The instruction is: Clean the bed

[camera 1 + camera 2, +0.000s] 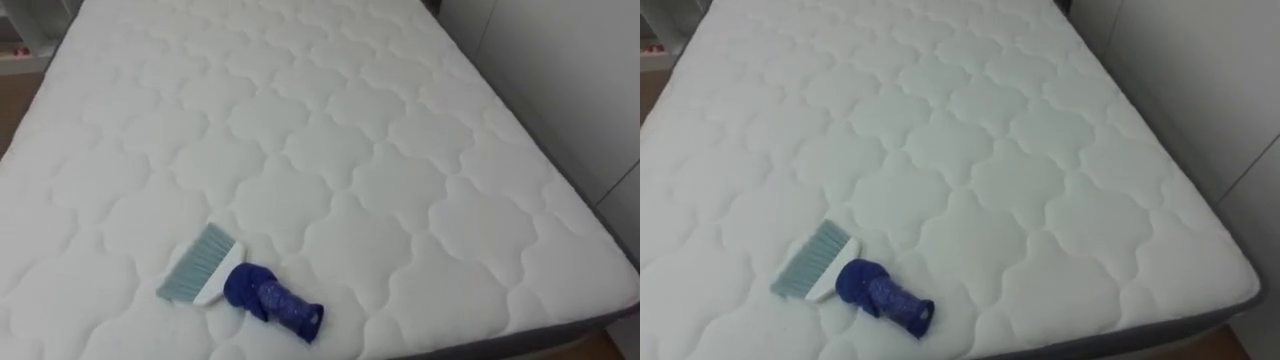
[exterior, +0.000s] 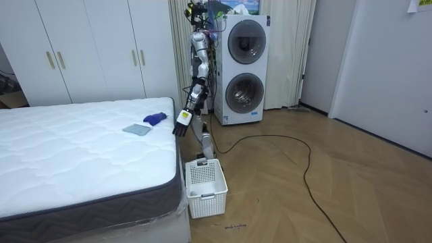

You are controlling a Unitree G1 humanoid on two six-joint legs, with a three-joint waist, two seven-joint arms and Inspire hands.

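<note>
The bed [image 1: 330, 130] takes up most of the eye views: a bare white quilted mattress with a dark grey side band, no debris visible on it. In the room view the robot stands at the bed's edge by the washer-dryer stack [image 2: 244, 67], with white wardrobes [image 2: 88, 47] behind the bed and a white basket [image 2: 206, 187] on the wooden floor [image 2: 324, 182] near the bed's corner.

The task's tool, a hand brush [image 1: 238, 280] with pale grey-blue bristles and a blue handle, lies flat on the mattress at the robot's near edge, bristles pointing to the far left, handle to the near right. No hand is on it.

One hand [image 2: 183, 122] hangs beside the bed edge in the room view, its fingers loose and grasping nothing; which hand it is I cannot tell.

This fits either a brush waiting to be picked up for sweeping or one laid down after sweeping, and the clean surface does not settle it. Any grasp would need fingers wrapped round the blue handle.
</note>
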